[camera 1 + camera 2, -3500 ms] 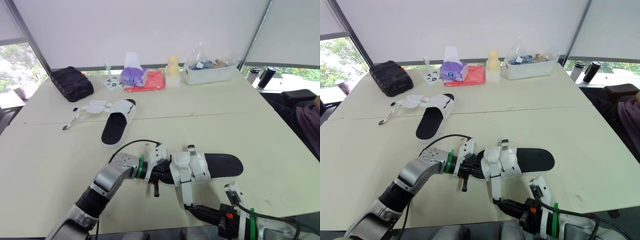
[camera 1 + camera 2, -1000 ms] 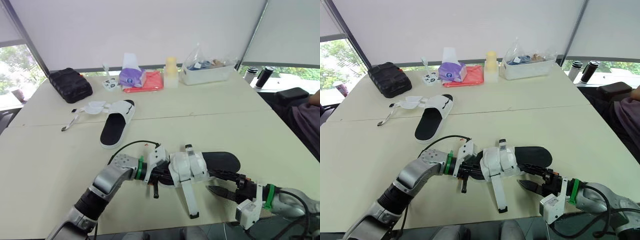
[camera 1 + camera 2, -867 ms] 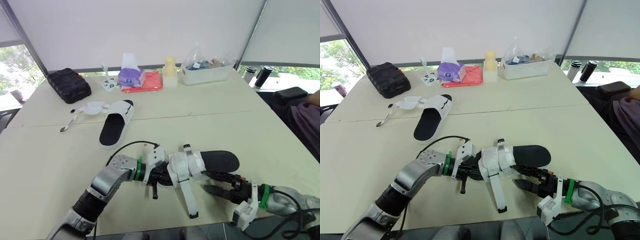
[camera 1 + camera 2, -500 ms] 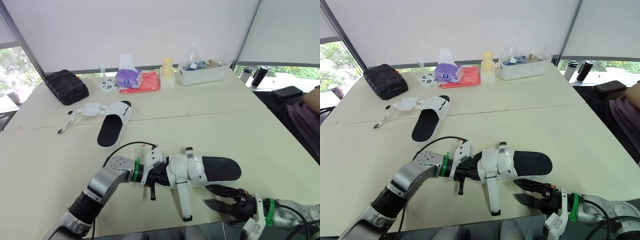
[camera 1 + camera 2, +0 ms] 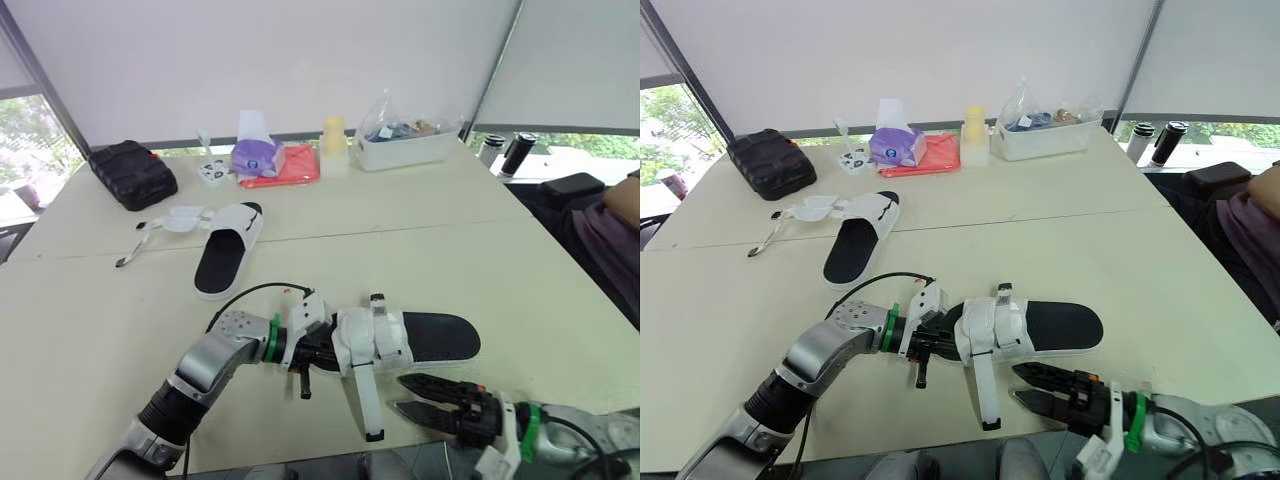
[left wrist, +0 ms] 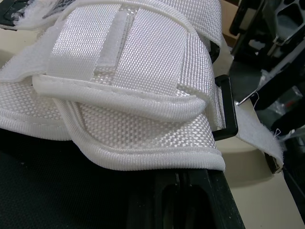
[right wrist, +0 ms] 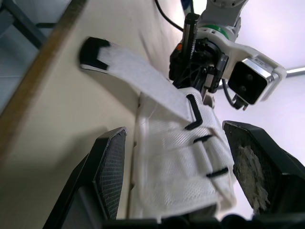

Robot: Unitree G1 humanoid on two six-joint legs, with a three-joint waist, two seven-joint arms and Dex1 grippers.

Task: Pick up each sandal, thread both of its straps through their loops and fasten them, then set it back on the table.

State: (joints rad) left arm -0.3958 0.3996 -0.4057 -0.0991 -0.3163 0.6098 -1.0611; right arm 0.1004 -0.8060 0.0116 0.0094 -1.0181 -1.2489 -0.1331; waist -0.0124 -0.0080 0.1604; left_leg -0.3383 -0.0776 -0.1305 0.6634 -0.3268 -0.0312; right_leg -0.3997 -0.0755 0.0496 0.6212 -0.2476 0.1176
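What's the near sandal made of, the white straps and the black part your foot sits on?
On the near sandal, the straps look like matte white woven webbing: a clear weave and piped edges show. The footbed looks like dull black foam or rubber; I can't tell which.

Daylight is being softened by white roller blinds [image 5: 260,60] that are being hung across the back wall. Green foliage is being shown through an uncovered window [image 5: 30,135] at the left. The blinds are being divided by a dark slanted frame post [image 5: 497,55]. A pale cream table [image 5: 470,250] is being crossed by a seam [image 5: 420,228], and a dark chair [image 5: 570,188] is being seen just beside its right edge.
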